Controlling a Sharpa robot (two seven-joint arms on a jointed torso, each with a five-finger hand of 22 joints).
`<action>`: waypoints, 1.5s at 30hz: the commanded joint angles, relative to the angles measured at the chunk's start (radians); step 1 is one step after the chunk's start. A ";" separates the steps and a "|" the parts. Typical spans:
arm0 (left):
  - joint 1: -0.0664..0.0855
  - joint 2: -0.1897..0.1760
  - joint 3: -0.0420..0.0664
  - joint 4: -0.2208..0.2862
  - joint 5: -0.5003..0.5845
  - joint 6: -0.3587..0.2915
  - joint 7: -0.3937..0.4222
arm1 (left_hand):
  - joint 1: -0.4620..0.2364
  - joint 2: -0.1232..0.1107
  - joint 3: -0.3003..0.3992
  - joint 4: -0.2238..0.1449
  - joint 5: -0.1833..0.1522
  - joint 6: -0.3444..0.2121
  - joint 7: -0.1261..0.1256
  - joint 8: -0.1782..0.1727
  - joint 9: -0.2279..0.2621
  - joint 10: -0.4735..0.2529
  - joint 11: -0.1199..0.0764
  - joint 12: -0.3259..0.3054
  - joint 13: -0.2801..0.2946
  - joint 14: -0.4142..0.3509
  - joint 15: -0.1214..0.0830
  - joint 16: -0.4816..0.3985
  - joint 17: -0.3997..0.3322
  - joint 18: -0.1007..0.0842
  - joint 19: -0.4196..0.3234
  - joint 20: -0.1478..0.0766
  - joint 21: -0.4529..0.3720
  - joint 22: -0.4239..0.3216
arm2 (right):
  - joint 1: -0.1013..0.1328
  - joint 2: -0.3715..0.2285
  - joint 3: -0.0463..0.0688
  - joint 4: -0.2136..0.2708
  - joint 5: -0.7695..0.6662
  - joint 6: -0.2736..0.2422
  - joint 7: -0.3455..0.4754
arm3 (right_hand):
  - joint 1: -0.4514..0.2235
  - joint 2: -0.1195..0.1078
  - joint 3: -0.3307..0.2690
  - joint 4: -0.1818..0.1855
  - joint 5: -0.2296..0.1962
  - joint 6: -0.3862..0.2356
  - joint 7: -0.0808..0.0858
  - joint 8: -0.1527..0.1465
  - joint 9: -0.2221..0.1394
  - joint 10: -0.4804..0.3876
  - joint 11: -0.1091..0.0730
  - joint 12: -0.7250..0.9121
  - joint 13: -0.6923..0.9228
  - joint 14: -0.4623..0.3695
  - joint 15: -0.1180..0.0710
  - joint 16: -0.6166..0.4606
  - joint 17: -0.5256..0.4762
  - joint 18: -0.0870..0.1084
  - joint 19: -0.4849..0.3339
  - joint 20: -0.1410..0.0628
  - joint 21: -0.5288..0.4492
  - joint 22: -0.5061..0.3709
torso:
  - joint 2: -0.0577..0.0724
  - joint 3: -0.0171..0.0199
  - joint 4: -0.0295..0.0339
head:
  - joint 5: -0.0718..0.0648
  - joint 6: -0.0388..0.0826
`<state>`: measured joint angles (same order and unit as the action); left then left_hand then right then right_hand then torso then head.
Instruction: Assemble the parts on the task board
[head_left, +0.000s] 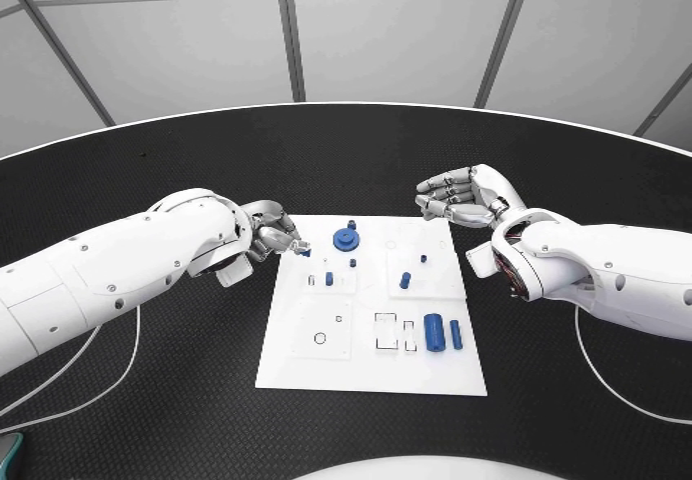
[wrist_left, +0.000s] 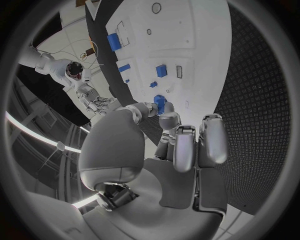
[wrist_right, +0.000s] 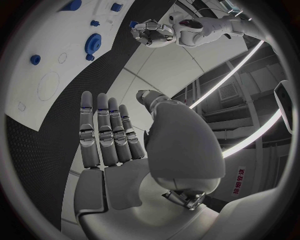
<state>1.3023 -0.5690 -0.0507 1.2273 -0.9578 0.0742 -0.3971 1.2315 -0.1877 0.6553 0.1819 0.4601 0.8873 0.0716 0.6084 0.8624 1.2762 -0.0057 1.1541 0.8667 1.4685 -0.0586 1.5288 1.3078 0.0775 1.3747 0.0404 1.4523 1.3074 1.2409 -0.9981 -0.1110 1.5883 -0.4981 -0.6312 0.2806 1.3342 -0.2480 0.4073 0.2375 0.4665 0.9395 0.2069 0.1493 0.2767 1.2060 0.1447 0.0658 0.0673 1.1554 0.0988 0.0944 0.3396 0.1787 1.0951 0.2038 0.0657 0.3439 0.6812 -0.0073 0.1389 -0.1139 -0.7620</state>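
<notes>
At board (head_left: 289, 370) far-left edge, my left hand (head_left: 270, 236) pinches a small blue part (head_left: 302, 246); right hand (head_left: 462, 197) hovers far right, fingers apart, empty.

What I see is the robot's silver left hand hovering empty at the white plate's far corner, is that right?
Not empty. The silver left hand pinches a small blue piece between thumb and finger, as the left wrist view shows. It is indeed at the white plate's far corner.
</notes>
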 joint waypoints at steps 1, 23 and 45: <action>-0.003 -0.008 -0.006 0.020 -0.015 -0.004 -0.007 | -0.007 0.001 0.155 -0.165 0.007 0.010 0.000 0.005 0.000 0.012 -0.002 0.008 0.003 0.076 -0.008 0.005 0.159 -0.014 0.006 0.000 0.006 0.002 | 0.000 0.000 0.000 0.000 0.000 0.000 0.000 | 0.003 0.010 0.005 -0.002 0.006 0.003 0.005 -0.002 -0.001 -0.003 -0.002 0.002 0.000 -0.001 0.000 -0.003 -0.001 0.005 -0.002 0.001 0.002 -0.001 | 0.000 0.0012 -0.0009 | 0.003 -0.001; -0.044 0.017 -0.019 0.025 -0.084 0.048 -0.042 | -0.010 -0.003 0.156 -0.172 0.022 0.014 -0.001 0.006 -0.001 0.017 -0.004 0.011 0.009 0.076 -0.009 0.005 0.159 -0.015 0.009 -0.002 0.008 0.006 | 0.000 -0.003 0.000 0.004 0.000 -0.002 0.002 | 0.003 0.011 0.006 -0.002 0.009 0.003 0.005 -0.003 -0.001 -0.003 -0.002 0.002 0.000 0.000 0.000 -0.003 -0.001 0.005 -0.001 0.000 0.002 -0.003 | 0.003 0.0015 -0.0029 | 0.006 -0.006; -0.049 0.035 -0.019 0.006 -0.112 0.048 -0.068 | -0.010 -0.005 0.156 -0.175 0.027 0.016 -0.002 0.005 -0.001 0.021 -0.005 0.015 0.015 0.076 -0.010 0.005 0.159 -0.016 0.012 -0.003 0.010 0.011 | 0.000 -0.002 0.000 0.004 0.000 -0.002 0.002 | 0.004 0.011 0.007 -0.002 0.010 0.003 0.005 -0.003 -0.001 -0.003 -0.002 0.002 0.000 0.000 -0.001 -0.003 -0.001 0.005 -0.001 0.000 0.002 -0.004 | 0.001 0.0024 -0.0022 | 0.003 -0.011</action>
<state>1.2529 -0.5346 -0.0701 1.2340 -1.0680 0.1234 -0.4623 1.2189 -0.1977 0.6678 0.1529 0.4837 0.8976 0.0683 0.6121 0.8597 1.2855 -0.0074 1.1628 0.8810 1.4649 -0.0621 1.5288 1.3074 0.0775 1.3792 0.0359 1.4571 1.3074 1.2408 -1.0005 -0.1110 1.5927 -0.4981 -0.6333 0.2823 1.3384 -0.2438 0.4101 0.2346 0.4714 0.9395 0.2070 0.1493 0.2767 1.2060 0.1447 0.0658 0.0673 1.1553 0.0988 0.0944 0.3399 0.1786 1.0951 0.2038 0.0657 0.3405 0.6831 -0.0054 0.1363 -0.1104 -0.7725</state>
